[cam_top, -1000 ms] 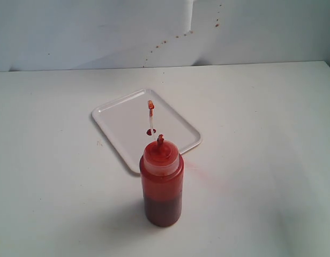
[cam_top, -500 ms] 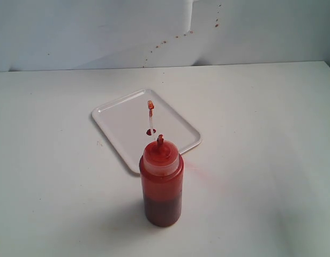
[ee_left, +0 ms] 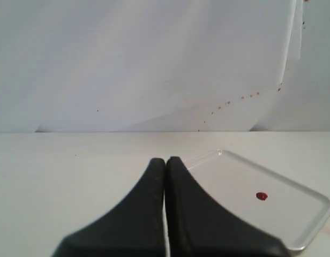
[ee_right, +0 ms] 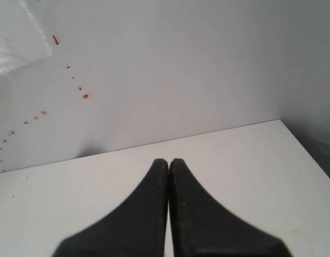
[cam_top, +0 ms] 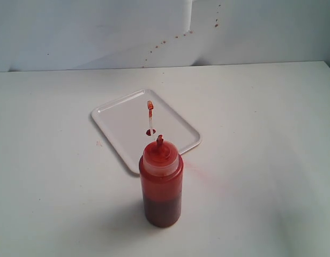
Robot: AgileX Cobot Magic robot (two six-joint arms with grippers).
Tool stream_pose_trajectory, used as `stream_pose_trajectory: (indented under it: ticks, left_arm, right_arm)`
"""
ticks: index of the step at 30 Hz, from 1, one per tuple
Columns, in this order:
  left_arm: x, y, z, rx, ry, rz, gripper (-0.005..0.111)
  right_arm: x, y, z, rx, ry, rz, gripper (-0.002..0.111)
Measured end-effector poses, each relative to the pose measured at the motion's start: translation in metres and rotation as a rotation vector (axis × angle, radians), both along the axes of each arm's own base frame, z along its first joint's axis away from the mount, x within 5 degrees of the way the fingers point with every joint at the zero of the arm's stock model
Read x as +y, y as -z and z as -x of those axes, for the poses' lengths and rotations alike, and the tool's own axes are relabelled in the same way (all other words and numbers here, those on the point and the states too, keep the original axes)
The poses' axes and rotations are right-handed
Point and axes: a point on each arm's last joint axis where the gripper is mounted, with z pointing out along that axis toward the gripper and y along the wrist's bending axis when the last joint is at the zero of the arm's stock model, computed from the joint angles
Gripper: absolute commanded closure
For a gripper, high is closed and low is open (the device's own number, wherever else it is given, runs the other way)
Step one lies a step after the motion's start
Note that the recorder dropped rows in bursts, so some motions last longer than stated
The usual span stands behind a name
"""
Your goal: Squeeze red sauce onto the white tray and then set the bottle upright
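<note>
The red-tinted squeeze bottle [cam_top: 162, 184] stands upright on the table just in front of the white tray [cam_top: 122, 115], its small cap sticking up on a thin strap. A small blob of red sauce [cam_top: 150, 131] lies on the tray [ee_left: 293, 225], and shows as the red sauce [ee_left: 262, 196] in the left wrist view. No arm appears in the exterior view. My left gripper [ee_left: 166, 159] is shut and empty, high over the table, short of the tray. My right gripper [ee_right: 169, 160] is shut and empty over bare table.
Red splatter dots [cam_top: 175, 36] mark the white backdrop behind the table. A faint pink smear [cam_top: 194, 168] lies on the table right of the bottle. The table's right edge [ee_right: 309, 155] runs close to the right gripper.
</note>
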Motion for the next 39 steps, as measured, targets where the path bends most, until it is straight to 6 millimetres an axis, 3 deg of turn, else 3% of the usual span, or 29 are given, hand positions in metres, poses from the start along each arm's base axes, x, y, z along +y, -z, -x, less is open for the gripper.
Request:
stream_pose_trajectory:
  ticks: [14, 33, 39]
  left_arm:
    - [0.004, 0.017, 0.002, 0.175, -0.024, -0.122, 0.105]
    - [0.008, 0.022, 0.002, 0.206, -0.102, -0.146, 0.105]
    - [0.008, 0.032, 0.001, 0.226, -0.102, -0.148, 0.105]
  right_arm:
    - [0.000, 0.000, 0.000, 0.000, 0.001, -0.001, 0.108]
    - [-0.001, 0.000, 0.000, -0.002, 0.009, -0.009, 0.108]
    - [-0.001, 0.000, 0.000, -0.002, 0.011, -0.010, 0.108]
